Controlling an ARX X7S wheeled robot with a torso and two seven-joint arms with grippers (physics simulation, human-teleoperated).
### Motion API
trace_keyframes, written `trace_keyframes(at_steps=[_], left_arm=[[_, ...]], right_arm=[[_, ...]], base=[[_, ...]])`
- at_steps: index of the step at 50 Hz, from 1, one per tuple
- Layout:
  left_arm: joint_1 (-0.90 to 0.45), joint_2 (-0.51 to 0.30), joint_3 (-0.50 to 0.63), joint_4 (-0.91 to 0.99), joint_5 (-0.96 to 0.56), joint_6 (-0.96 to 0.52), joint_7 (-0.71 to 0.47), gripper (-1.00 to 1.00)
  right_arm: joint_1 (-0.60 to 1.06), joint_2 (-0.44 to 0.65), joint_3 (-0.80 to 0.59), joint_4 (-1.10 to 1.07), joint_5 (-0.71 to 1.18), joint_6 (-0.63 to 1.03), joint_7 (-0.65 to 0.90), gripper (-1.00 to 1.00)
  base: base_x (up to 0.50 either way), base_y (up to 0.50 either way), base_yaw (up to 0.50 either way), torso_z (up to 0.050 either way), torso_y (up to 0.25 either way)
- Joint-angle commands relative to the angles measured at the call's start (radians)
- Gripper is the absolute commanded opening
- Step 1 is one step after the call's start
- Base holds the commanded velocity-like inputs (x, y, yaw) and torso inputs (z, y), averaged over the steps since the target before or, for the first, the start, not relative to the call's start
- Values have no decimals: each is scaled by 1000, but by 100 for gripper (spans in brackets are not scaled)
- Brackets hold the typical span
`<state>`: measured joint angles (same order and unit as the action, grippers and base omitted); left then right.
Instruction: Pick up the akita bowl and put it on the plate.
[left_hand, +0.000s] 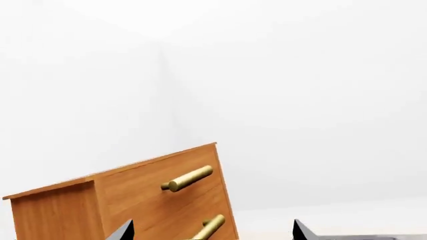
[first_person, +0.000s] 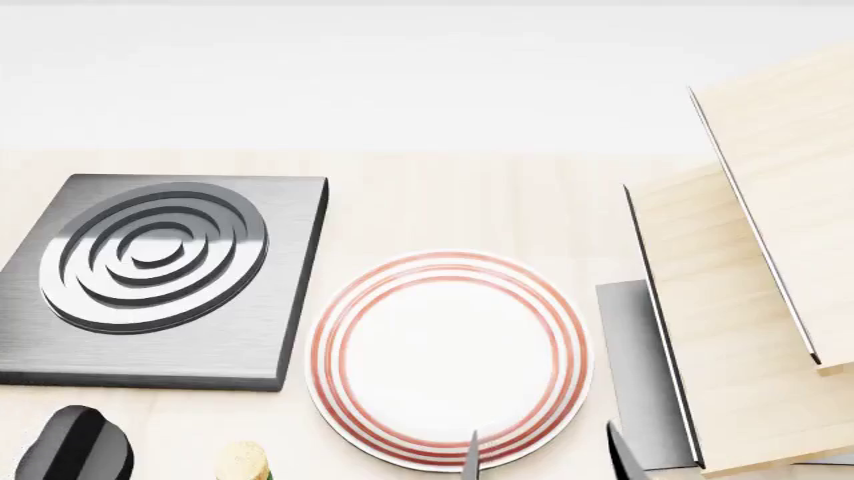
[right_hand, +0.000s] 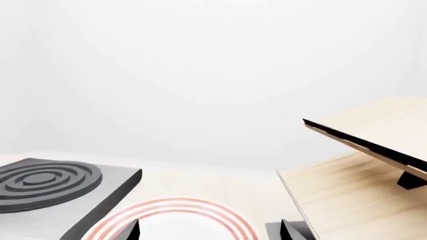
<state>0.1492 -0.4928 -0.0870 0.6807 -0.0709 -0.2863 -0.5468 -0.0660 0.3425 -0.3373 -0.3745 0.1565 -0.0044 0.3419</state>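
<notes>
Head view, left to right: square burner at left, empty red-ringed plate lower centre as the drop target, right gripper fingertips spread apart over its near rim, holding nothing; akita bowl out of frame; left gripper also spread, empty, facing a wooden drawer cabinet

No readable text, labels, numbers, signs on anything.
</notes>
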Motion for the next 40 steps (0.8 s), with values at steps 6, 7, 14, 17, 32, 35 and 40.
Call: trace_keyframes(at_steps=[6, 7, 14, 17, 32, 35, 40], left_arm=[[48, -56, -94, 87, -6, -106, 3, 100], [47, -52, -114, 91, -22, -112, 2, 100], [44, -60, -192, 110, -68, -142, 5, 100], [50, -68, -236, 126, -84, -158, 6, 100], [-6, -81, -305, 118, -199, -294, 32, 100], [-6, -81, -305, 118, -199, -294, 32, 100], [-78, -114, -338, 123, -320, -456, 55, 100]], right_arm=[[1, 0, -16, 14, -4, -7, -2, 100], [-1, 2, -17, 13, -4, -9, -3, 100], [1, 2, -20, 22, -4, -12, -2, 100], [2, 2, -23, 19, -6, -10, -1, 100], [5, 2, -31, 39, -5, -20, -2, 100], [5, 3, -32, 39, -5, -20, -1, 100], [5, 3, -38, 42, -7, -18, -1, 100]], base=[[0, 0, 0, 0, 0], [0, 0, 0, 0, 0], [0, 0, 0, 0, 0], [0, 0, 0, 0, 0], [0, 0, 0, 0, 0], [0, 0, 0, 0, 0], [0, 0, 0, 0, 0]])
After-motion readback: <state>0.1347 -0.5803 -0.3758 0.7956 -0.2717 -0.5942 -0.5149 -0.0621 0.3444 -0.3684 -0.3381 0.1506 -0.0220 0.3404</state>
